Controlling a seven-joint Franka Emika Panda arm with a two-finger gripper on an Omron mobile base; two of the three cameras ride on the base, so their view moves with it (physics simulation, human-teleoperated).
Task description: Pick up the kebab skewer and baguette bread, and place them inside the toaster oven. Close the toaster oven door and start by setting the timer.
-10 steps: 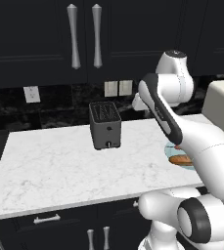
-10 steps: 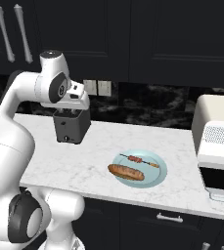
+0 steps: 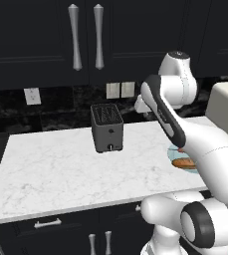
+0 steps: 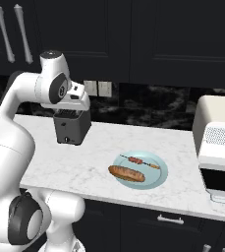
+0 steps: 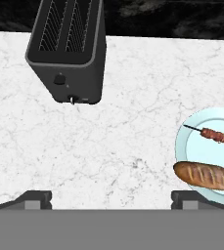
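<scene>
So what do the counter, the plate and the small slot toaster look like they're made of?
The counter reads as polished white marble or a stone look-alike, given its fine grey veining. The plate looks like glazed ceramic: smooth, even pale blue. The slot toaster seems matte dark grey metal or plastic, with wire grilles inside its slots.

Open counter between slot toaster and plate

The white marble counter carries a dark toaster, a pale-blue plate and the toaster oven.
</scene>
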